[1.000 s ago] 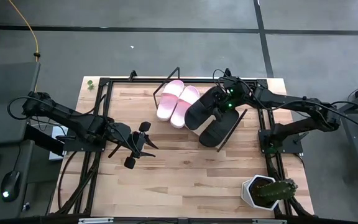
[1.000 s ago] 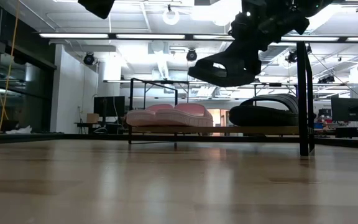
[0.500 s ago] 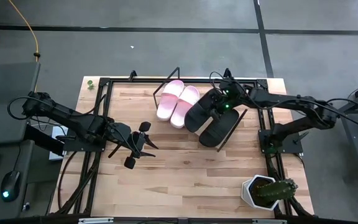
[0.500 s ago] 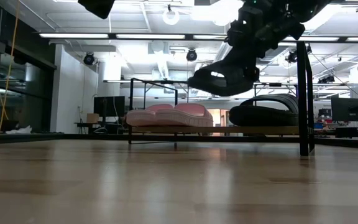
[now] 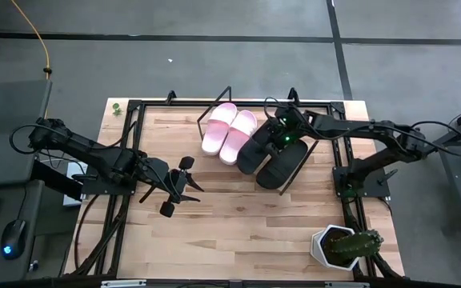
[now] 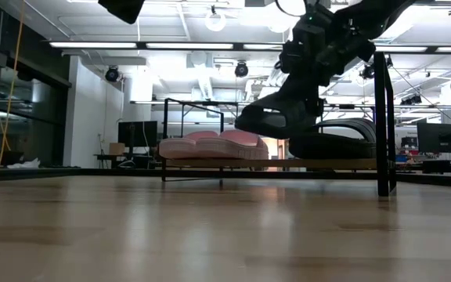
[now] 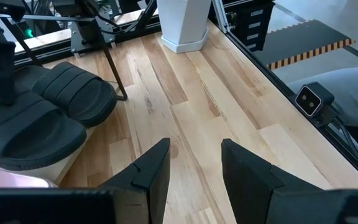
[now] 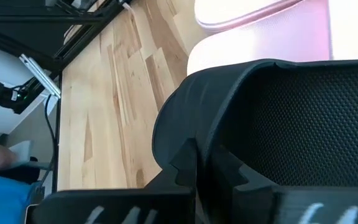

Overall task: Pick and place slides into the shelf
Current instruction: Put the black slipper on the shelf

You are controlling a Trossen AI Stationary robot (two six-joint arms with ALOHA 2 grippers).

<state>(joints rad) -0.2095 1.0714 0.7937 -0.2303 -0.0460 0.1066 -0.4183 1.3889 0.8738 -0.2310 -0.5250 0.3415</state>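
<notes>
Two pale pink slides (image 5: 227,130) lie side by side on the shelf (image 6: 233,163), a tilted light-wood board on a black wire frame (image 5: 213,104) at the table's far middle. One black slide (image 5: 285,165) lies on the shelf's right part. My right gripper (image 5: 282,133) is shut on the other black slide (image 5: 256,146), holding it between the pink pair and the first black one. In the low view this slide (image 6: 276,117) hangs tilted over the shelf. My left gripper (image 5: 176,186) waits open over the table's left middle. My right gripper pinches the black slide's broad strap at its edge (image 8: 229,93) between the two fingers (image 8: 185,163). The fingers come from above, slanting in from the table's right. The slide hangs tilted below them, clear of the table; whether its low end touches the shelf I cannot tell.
A cactus in a white planter (image 5: 342,246) stands at the table's near right corner. Black frame posts (image 6: 382,117) rise at the table's edges. Bare wooden tabletop (image 5: 238,216) lies between my left gripper and the planter.
My right gripper has moved down and toward the table's left, closer to the pink slides. The black slide it carries has sunk from well above the shelf to just over it, tipping further as it went.
</notes>
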